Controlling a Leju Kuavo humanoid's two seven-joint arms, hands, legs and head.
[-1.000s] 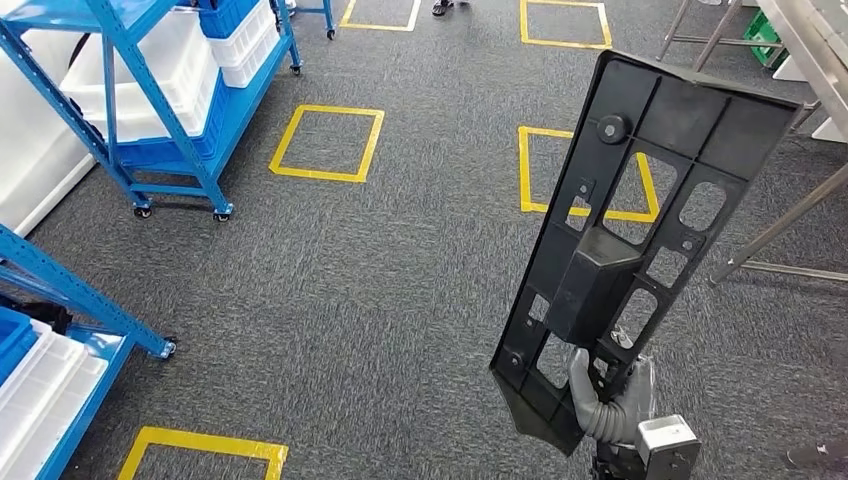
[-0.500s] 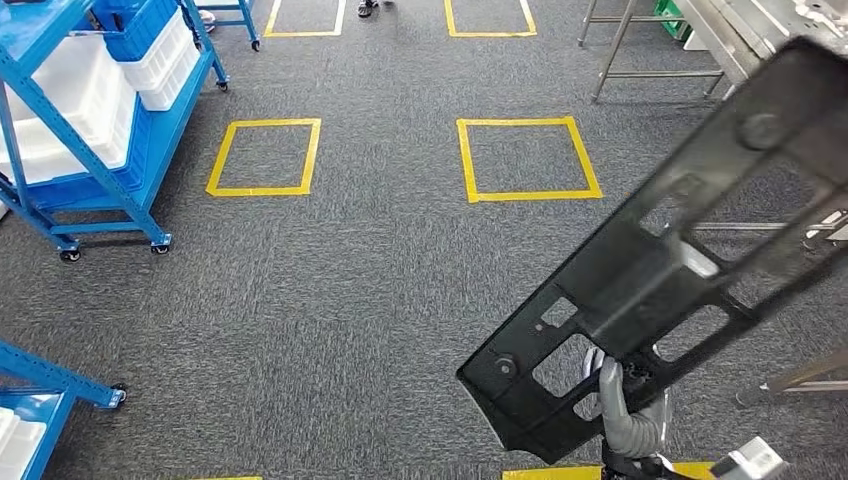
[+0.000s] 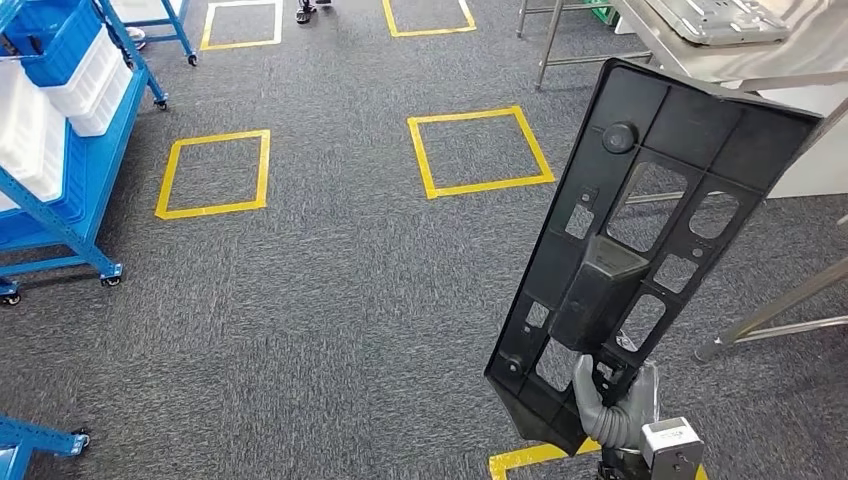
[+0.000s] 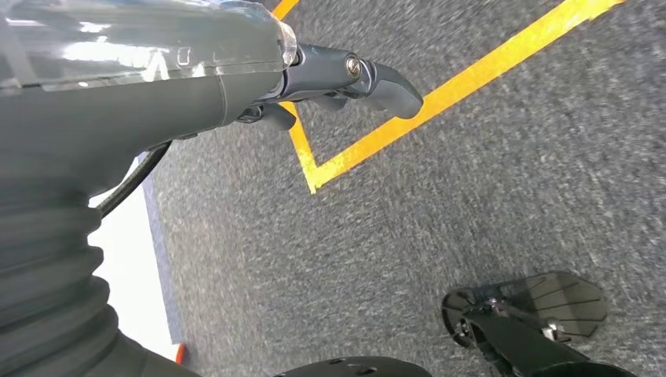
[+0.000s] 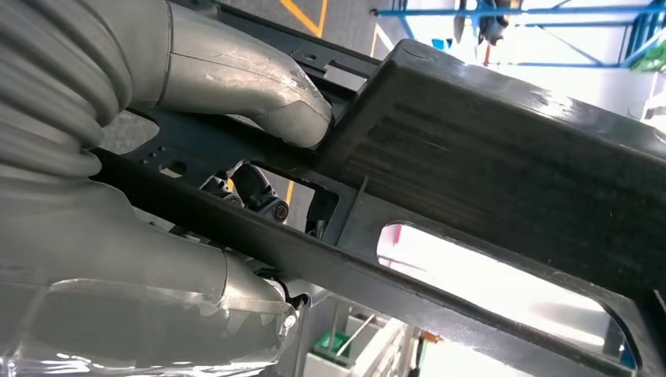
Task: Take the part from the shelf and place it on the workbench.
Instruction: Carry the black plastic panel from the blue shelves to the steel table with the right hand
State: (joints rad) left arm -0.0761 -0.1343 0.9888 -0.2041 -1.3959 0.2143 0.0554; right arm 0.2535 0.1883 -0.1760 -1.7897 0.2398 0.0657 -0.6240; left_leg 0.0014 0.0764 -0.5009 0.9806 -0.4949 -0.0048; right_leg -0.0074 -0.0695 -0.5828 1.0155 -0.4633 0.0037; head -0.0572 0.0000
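The part point(image 3: 640, 250) is a long black plastic panel with cut-out windows and a raised box in its middle. My right hand point(image 3: 605, 405) grips its lower end and holds it upright over the carpet at the lower right of the head view. In the right wrist view the grey thumb point(image 5: 267, 102) presses on the part point(image 5: 487, 157) and the dark fingers wrap under its rib. The workbench point(image 3: 700, 55) stands at the far right, beyond the part's upper end. My left hand point(image 4: 345, 78) hangs over the floor, holding nothing, its fingers loosely apart.
A blue wheeled shelf point(image 3: 50, 150) with white and blue bins stands at the left. Yellow tape squares point(image 3: 490, 187) mark the grey carpet. The workbench's metal legs point(image 3: 770, 315) slant down at the right, and a grey tray point(image 3: 715, 20) lies on its top. A person's feet point(image 3: 310, 10) are far back.
The camera has turned: the shelves have slid left and the workbench top has come into view. The part swung over to the right half a second ago and now stands upright again.
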